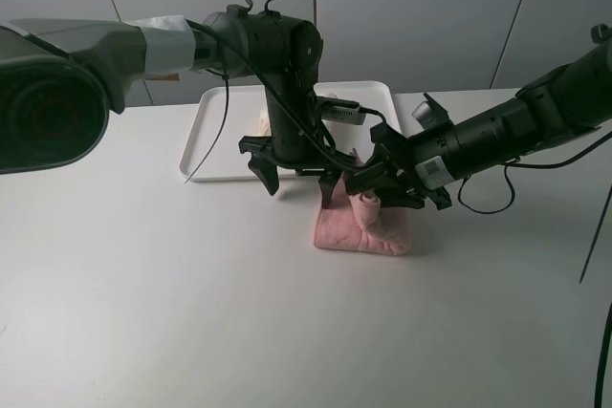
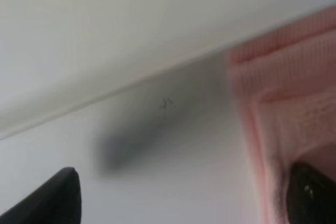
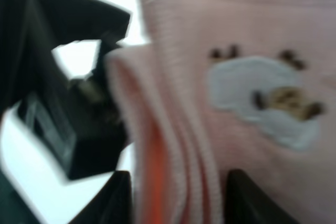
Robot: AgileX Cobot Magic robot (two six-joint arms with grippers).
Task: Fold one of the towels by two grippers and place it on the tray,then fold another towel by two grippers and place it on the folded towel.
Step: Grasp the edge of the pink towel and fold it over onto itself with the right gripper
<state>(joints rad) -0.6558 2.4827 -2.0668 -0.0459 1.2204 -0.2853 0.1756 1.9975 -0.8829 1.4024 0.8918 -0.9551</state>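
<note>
The pale pink towel (image 1: pixel 368 234) lies folded on the table just in front of the white tray (image 1: pixel 215 131). A raised fold of it stands between the fingers of my right gripper (image 1: pixel 376 200), whose jaws are apart around the loose, puffy fold (image 3: pixel 173 145). My left gripper (image 1: pixel 298 188) points straight down at the towel's left edge, wide open and empty; one fingertip (image 2: pixel 310 192) rests by the pink towel (image 2: pixel 294 103), the other (image 2: pixel 52 198) is over bare table. A bit of the cream towel (image 1: pixel 260 122) shows on the tray behind the left arm.
The pink towel carries a small embroidered blue-and-brown patch (image 3: pixel 262 98). The left arm's black body (image 3: pixel 68 77) stands close beside the right gripper. White table (image 1: pixel 143 312) stretches to the front and left. A grey wall stands behind the tray.
</note>
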